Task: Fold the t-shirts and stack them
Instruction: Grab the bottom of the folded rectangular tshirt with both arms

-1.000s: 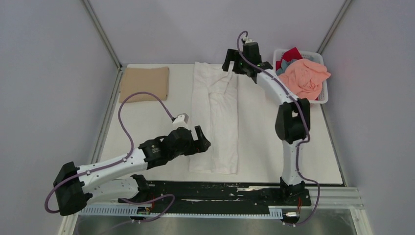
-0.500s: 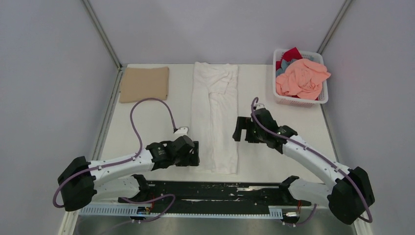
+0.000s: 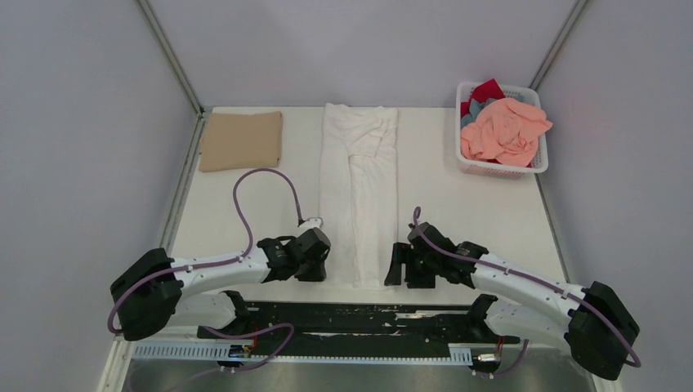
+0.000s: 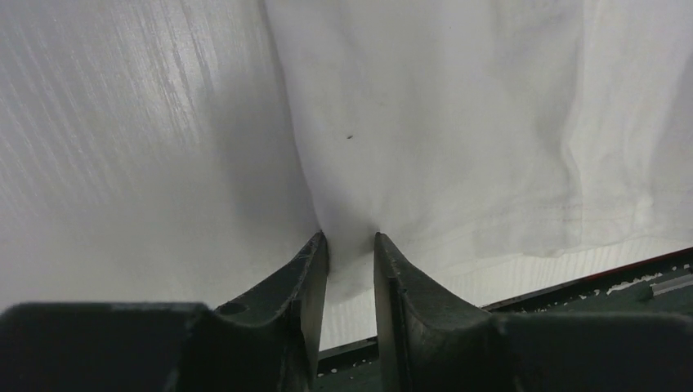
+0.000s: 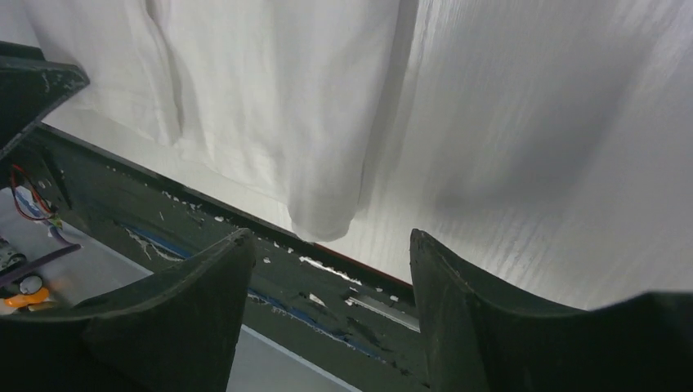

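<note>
While at the white t-shirt (image 3: 358, 188) hem, left gripper (image 4: 350, 245) jaws narrow on cloth, right gripper (image 5: 331, 241) jaws wide.

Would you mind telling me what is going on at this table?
Two robot arms are folding a white t-shirt, lying as a strip down the table. The left pincer is closing on its near left corner; the right pincer is open by the right corner. A folded tan t-shirt lies far left; more fill the basket.
</note>
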`<move>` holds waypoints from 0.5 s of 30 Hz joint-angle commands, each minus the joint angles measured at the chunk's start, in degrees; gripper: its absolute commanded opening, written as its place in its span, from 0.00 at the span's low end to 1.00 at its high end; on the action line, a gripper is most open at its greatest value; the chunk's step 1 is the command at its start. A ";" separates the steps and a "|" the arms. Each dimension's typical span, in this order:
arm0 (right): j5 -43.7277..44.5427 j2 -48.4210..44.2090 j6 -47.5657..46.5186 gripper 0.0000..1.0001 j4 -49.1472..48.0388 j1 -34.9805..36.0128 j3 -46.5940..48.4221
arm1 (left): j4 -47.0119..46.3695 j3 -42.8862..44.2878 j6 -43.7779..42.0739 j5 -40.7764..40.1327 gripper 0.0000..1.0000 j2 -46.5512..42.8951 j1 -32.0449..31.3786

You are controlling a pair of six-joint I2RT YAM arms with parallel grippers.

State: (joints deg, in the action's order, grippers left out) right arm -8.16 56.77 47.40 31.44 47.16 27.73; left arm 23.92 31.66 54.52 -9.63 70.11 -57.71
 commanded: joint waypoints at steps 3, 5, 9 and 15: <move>0.88 2.38 6.47 0.61 -3.20 3.60 -1.31 | 1.59 -3.23 2.55 1.30 0.20 -1.16 -0.21; 1.80 2.94 7.55 0.59 -4.14 3.95 -2.17 | 2.06 -3.73 2.86 0.87 0.15 -1.71 -0.24; 2.81 3.75 8.85 0.54 -7.75 4.69 -3.82 | 0.55 -5.06 2.80 2.02 0.00 -2.21 -0.24; 3.32 4.43 9.16 0.33 -10.30 5.08 -5.59 | 0.03 -6.69 3.46 2.20 0.00 -3.07 -0.22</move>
State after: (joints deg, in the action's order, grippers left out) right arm -6.52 60.77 54.96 25.06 51.68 23.81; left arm 21.39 27.92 56.71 -9.28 66.96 -57.63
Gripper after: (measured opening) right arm 0.412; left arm 0.007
